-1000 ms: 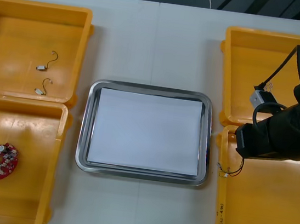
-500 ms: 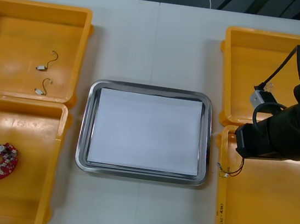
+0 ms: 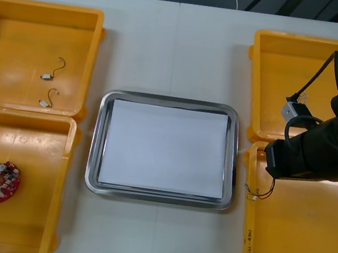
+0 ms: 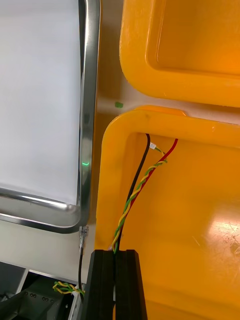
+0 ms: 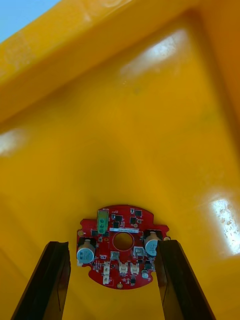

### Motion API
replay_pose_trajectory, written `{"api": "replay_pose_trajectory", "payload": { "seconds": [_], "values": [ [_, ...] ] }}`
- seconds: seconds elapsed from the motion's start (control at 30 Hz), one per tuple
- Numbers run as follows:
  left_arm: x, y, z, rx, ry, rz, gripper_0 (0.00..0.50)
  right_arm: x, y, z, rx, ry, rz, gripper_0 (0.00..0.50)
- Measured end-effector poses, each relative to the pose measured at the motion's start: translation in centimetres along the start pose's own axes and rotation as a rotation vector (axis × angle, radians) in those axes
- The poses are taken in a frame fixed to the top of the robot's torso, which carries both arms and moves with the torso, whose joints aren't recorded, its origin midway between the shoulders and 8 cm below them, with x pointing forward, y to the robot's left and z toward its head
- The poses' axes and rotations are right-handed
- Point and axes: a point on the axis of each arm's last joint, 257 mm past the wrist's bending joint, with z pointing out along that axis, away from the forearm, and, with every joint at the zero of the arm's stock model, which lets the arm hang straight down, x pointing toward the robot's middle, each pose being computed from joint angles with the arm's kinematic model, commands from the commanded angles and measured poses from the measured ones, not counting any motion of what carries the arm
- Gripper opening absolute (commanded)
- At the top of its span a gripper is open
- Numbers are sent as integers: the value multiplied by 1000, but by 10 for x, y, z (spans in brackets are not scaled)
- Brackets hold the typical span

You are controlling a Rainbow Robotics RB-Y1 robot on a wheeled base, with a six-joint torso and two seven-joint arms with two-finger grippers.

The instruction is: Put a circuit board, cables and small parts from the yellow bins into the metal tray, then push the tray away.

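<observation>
In the near left yellow bin (image 3: 35, 146) lies a round red circuit board (image 3: 0, 181). My left gripper (image 5: 112, 280) hangs open above it, with the board (image 5: 120, 246) showing between the two fingers. My right arm (image 3: 315, 152) reaches over the near right yellow bin (image 3: 303, 244). Its gripper (image 4: 116, 280) is shut on a yellow and green twisted cable (image 4: 137, 192) that runs with a red and a black wire along the bin's corner; the cable's end (image 3: 259, 192) pokes out from under the arm. The metal tray (image 3: 94, 148), white inside, sits between the bins.
Two small metal parts (image 3: 51, 75) (image 3: 47, 102) with hooked wires lie in the far left yellow bin (image 3: 22, 13). The far right yellow bin (image 3: 270, 65) stands behind my right arm. Bare table shows beyond the tray.
A small dark sliver has appeared at the front view's left edge, over the near left bin. The right arm and the cable have not moved.
</observation>
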Motion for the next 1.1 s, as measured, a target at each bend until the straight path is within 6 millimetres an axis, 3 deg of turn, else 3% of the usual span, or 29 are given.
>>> {"api": "replay_pose_trajectory", "payload": {
  "seconds": [0.43, 1.1],
  "values": [
    [-1, -18, 30, 66, -9, 55, 500, 0, 0, 0, 0, 0, 0, 0],
    [23, -5, 58, 85, 7, 59, 500, 0, 0, 0, 0, 0, 0, 0]
  ]
}}
